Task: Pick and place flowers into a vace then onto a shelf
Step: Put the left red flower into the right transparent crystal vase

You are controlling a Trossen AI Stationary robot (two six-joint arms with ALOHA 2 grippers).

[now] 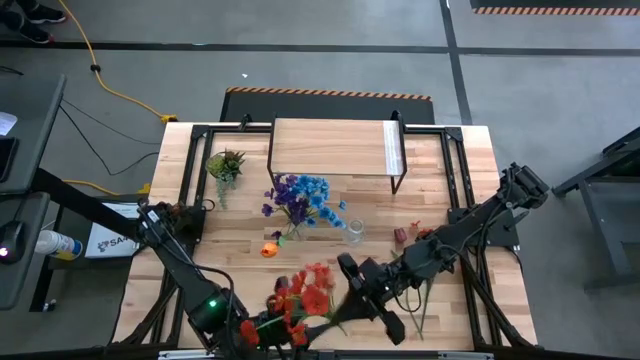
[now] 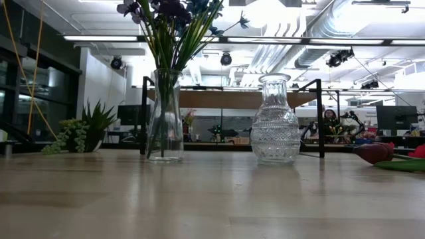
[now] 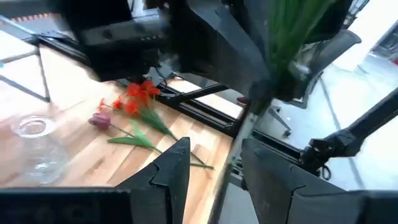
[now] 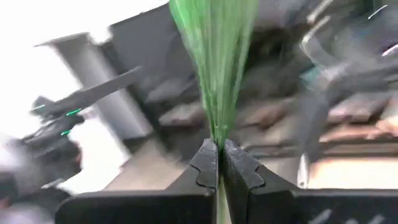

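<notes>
2 glass vases stand on the table (image 1: 440, 190) in front of the shelf (image 1: 330, 148). The plain vase (image 2: 165, 116) holds a bunch of blue and purple flowers (image 1: 300, 198), stems down in the glass. The ribbed vase (image 2: 275, 121) holds nothing; it stands just beside the first, apart from it.

The red flowers (image 1: 308, 293) are at the table's near edge, between the 2 grippers. Right gripper (image 4: 218, 163): fingers clenched on the green stems (image 4: 214, 68), which rise straight out from between the pinched tips. Left gripper (image 3: 214, 171): near the blooms at the near edge; fingers stand partly apart with a stem running through the gap. Cannot tell whether the fingers press it.

Loose on the table: 1 orange bloom (image 1: 269, 249) near the plain vase, 1 dark maroon flower (image 2: 375, 152) lying flat to the right of the ribbed vase, with more red blooms beside it, count unclear.

1 small green spiky plant (image 1: 226, 165) sits left of the shelf. Shelf top is bare.
</notes>
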